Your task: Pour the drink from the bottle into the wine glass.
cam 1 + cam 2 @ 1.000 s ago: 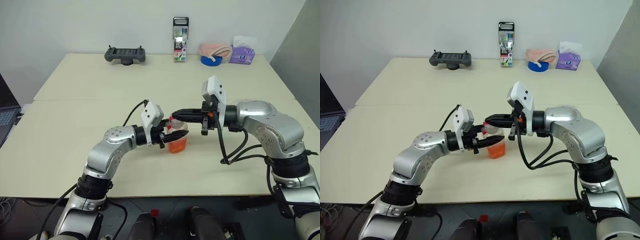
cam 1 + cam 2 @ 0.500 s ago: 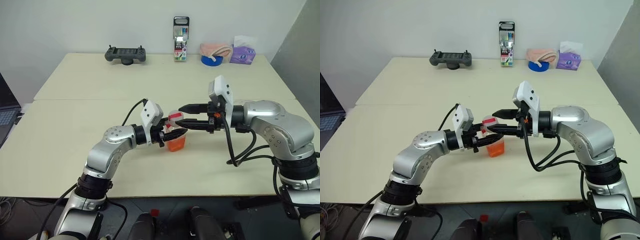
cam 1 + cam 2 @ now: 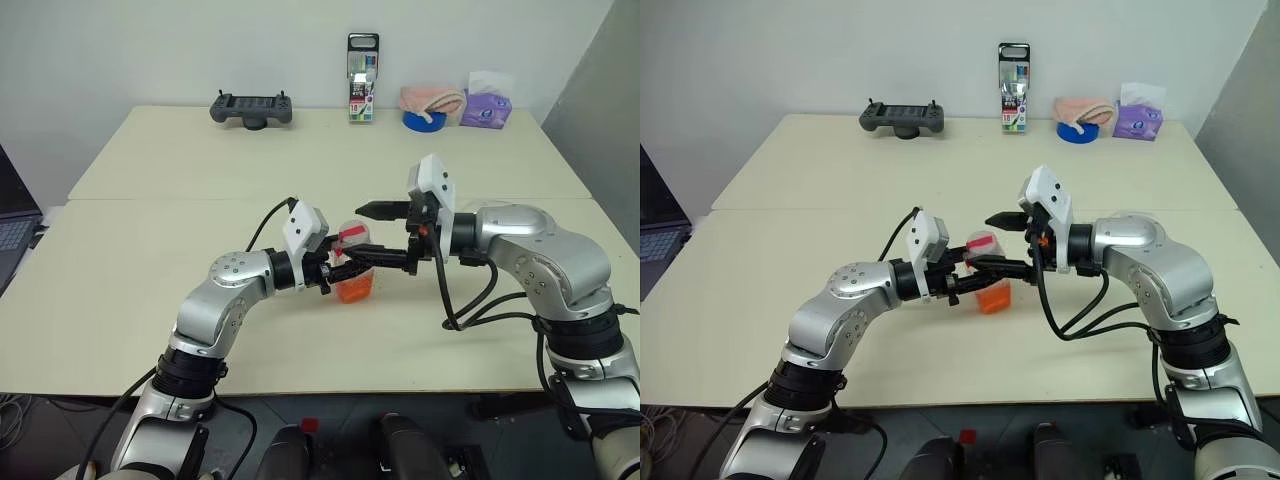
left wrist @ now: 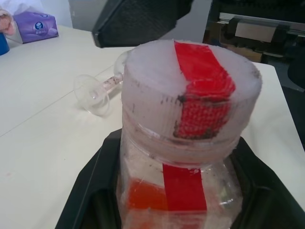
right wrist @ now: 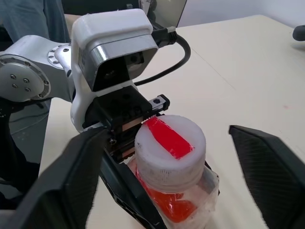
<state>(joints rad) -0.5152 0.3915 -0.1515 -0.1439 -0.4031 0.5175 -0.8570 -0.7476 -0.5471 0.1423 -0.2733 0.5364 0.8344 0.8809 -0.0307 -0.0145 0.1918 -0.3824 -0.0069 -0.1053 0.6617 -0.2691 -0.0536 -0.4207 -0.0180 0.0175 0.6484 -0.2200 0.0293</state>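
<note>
The step in hand looks like the uncapping, which has to come before any pouring. The bottle (image 3: 353,268) stands upright near the middle of the surface (image 3: 150,300), closer to the front edge than the back one, and its pale cap (image 5: 170,150) with the red band is still on. The drink (image 3: 354,290) fills only the lower part of the bottle.

The left tool (image 3: 345,272) is shut on the bottle's body, with its black fingers (image 4: 90,191) hugging the sides below the cap. That arm reaches in from the left with the forearm about level, pointing the tool toward the right.

The right tool (image 3: 385,237) reaches in from the opposite side, pointing left and slightly down. Its jaws stand wide apart, one finger (image 3: 378,210) above the cap and the other (image 3: 385,260) passing the bottle lower down. In the right wrist view the cap sits between the two spread fingers with clear gaps either side, so this tool has hold of nothing.

The wine glass (image 4: 102,88) shows in the left wrist view, lying on its side on the surface some way beyond the bottle, foot toward the camera, empty as far as can be told.

The next move probably calls for the right tool to close squarely on the cap and twist while the left keeps the bottle from turning. The glass would also need to be stood upright before pouring.
</note>
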